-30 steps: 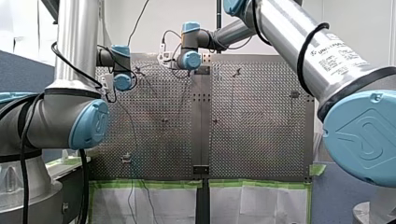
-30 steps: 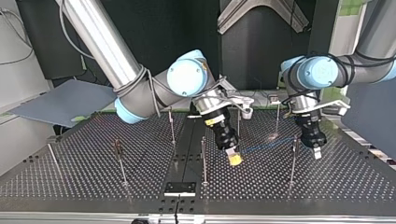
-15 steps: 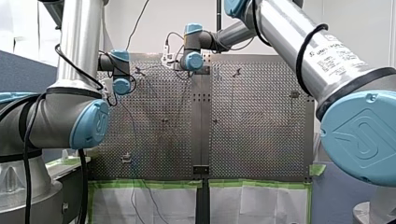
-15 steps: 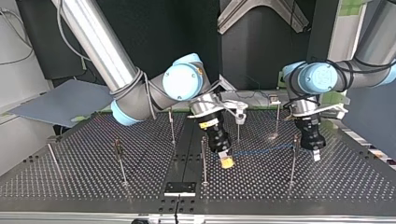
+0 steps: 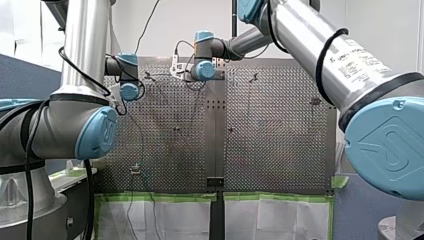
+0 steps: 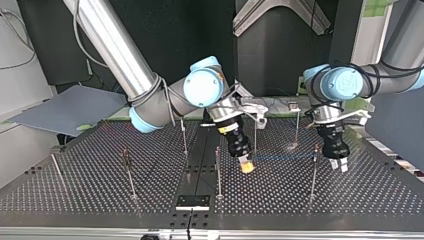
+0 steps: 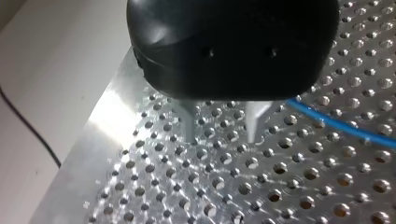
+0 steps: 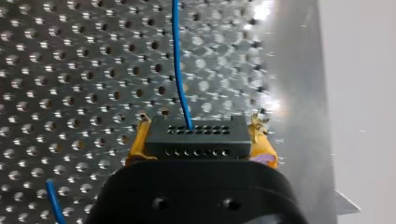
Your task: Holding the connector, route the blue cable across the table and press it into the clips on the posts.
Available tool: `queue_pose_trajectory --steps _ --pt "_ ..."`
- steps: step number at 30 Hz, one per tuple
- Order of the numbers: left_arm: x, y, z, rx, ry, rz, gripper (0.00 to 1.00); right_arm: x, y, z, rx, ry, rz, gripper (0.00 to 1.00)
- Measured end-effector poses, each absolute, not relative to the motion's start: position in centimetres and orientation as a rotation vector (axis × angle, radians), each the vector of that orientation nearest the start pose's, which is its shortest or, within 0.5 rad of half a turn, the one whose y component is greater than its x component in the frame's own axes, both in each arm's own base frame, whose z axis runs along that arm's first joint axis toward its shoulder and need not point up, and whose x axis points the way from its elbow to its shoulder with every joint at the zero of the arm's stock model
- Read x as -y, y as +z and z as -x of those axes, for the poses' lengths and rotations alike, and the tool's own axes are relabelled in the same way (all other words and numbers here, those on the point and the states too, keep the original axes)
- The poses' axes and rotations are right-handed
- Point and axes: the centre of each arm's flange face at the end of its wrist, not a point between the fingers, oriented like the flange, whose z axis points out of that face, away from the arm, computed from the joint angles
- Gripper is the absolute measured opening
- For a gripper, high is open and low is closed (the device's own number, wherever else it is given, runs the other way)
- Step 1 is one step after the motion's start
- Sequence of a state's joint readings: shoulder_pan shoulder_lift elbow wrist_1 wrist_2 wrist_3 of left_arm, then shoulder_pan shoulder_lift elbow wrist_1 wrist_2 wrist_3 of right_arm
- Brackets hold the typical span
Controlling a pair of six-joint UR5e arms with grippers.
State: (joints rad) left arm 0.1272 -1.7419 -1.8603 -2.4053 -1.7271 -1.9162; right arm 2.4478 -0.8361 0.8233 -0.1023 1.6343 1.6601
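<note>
In the top view my right gripper [image 6: 245, 165], with yellow pads, is shut on the black connector [image 8: 196, 137]. The blue cable [image 6: 282, 157] runs from the connector across the perforated table to the thin post [image 6: 315, 170] at the view's right. I cannot tell whether it sits in that post's clip. Just beyond that post hangs my left gripper [image 6: 339, 164], open. In the left wrist view its metal fingers [image 7: 189, 123] stand apart over the plate with nothing between them, and the blue cable [image 7: 341, 126] lies beside them. In the right wrist view the blue cable [image 8: 180, 70] leaves the connector ahead of the fingers.
Several more thin posts stand on the table [image 6: 80, 200], among them one [image 6: 218, 170] beside my right gripper, one [image 6: 129, 172] at the top view's left, and one [image 6: 297, 127] further back. A black block [image 6: 192, 201] sits at the near edge.
My left gripper has opened and nothing is between its fingers now. My right gripper, still on the connector, has shifted slightly and come down a little.
</note>
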Motion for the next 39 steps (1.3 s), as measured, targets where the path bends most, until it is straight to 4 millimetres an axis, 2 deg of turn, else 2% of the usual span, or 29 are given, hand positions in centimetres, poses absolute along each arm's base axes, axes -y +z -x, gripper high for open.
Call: queue_pose_trajectory --steps 9,19,27,32,39 --pt "5.5 33.5 -53.7 -1.283 -0.109 0.475 0.98 41.0 38.7 -68.7 -1.043 -2.628 2.280 0.00" --pt "6.9 32.9 -49.3 -1.380 -0.212 0.479 0.98 41.3 38.2 -68.6 -1.053 -2.616 2.291 0.00" --pt "7.8 32.8 -46.2 -1.444 -0.186 0.450 0.98 41.3 37.9 -68.6 -1.057 -2.604 2.301 0.00" --pt "8.4 33.3 -44.5 -1.471 -0.155 0.423 0.98 41.3 37.8 -68.6 -1.058 -2.601 2.303 0.00" --pt "9.7 35.0 -42.6 -1.492 -0.133 0.358 0.98 41.3 37.7 -68.6 -1.059 -2.599 2.305 0.00"
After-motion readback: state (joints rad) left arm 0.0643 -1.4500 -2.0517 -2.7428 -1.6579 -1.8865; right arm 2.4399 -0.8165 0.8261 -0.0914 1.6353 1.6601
